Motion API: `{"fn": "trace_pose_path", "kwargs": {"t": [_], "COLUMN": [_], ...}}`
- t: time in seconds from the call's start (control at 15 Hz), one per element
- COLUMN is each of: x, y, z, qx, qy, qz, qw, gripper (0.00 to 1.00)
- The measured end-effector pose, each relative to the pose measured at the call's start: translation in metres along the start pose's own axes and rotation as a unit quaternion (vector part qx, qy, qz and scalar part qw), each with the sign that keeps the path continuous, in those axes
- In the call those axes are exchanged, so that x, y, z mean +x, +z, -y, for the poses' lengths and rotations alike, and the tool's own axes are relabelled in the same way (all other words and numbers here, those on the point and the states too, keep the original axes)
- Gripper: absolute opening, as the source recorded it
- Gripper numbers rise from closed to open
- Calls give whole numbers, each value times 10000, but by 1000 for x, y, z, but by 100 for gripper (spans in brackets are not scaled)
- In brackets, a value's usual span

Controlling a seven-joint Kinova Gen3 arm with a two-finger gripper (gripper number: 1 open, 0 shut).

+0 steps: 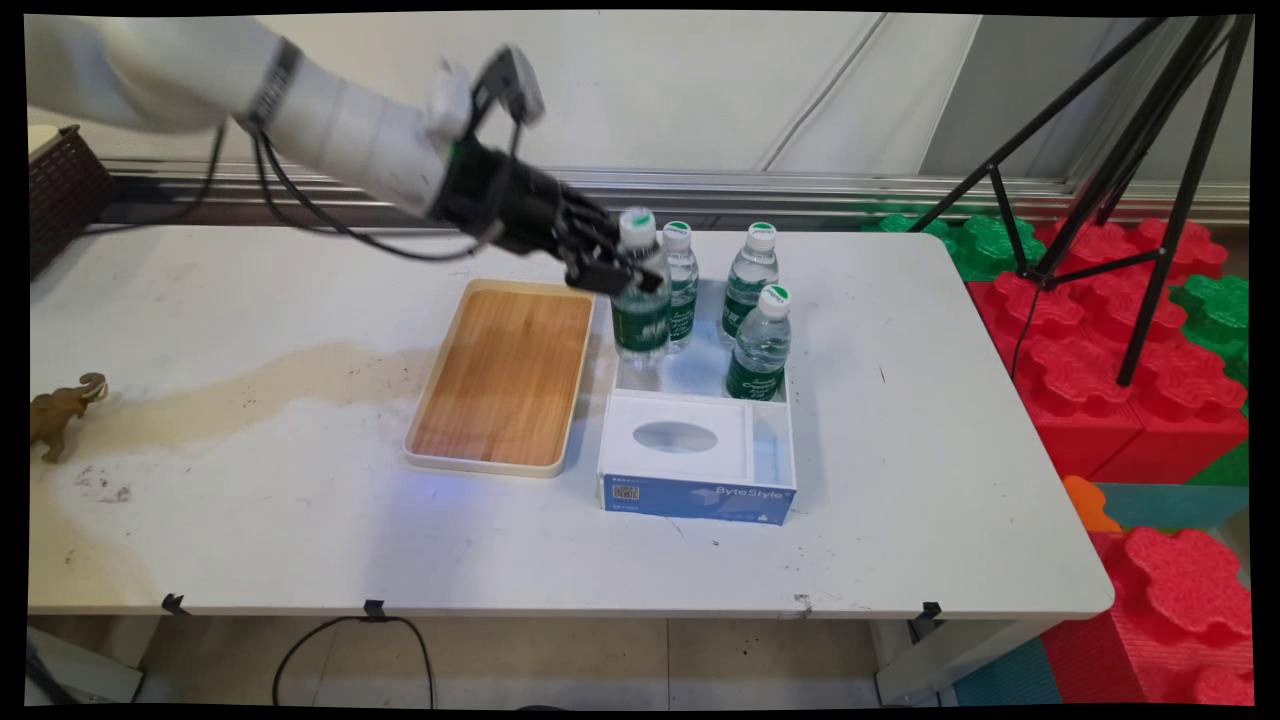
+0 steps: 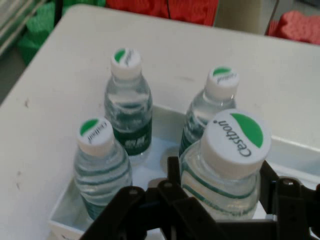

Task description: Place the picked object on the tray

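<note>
While scanning from the left, I note an elephant [image 1: 62, 410] at the table [image 1: 250, 300] edge, then a wooden tray [image 1: 505, 375]. Just right of it my gripper [image 1: 612, 272] pinches a bottle [image 1: 640, 300] below its cap, fingers [image 2: 172, 172] against both sides; it hangs upright above the white box [image 1: 697, 455], at the rear left. Three more bottles [image 1: 760, 345] stand alongside in that box.

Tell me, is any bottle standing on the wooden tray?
No. The wooden tray is bare in the main view; three bottles stand to its right, in the white box, and the fourth is held above the box.
</note>
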Motion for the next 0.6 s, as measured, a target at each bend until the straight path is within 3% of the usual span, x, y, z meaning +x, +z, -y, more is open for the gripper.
{"fn": "trace_pose_path", "kwargs": {"t": [0.33, 0.6], "x": [26, 32], "y": [-52, -78], "z": [15, 35], "qx": [-40, 20], "qy": [64, 109], "qz": [-94, -10], "qw": [9999, 9999], "gripper": [0, 0]}}
